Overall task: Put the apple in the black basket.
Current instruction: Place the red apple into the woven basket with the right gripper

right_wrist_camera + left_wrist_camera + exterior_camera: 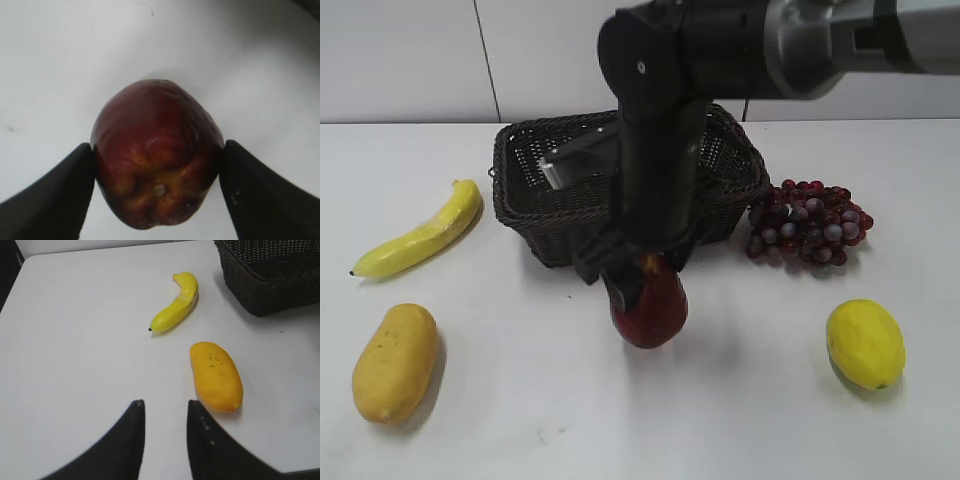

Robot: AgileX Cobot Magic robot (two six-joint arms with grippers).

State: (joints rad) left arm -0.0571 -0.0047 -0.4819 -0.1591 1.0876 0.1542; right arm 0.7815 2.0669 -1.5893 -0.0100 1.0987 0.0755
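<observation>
Mango (394,362) nearest on white table (740,420); right end effector (157,170) pinching apple (157,170); left end effector (165,412) spread; pale wall (400,60).

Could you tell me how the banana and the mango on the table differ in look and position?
The banana is slim, curved and bright yellow; the mango is plump, oval and orange-yellow. The banana lies nearer the black basket, the mango nearer the left pincer. Both rest untouched on the white table.
</observation>
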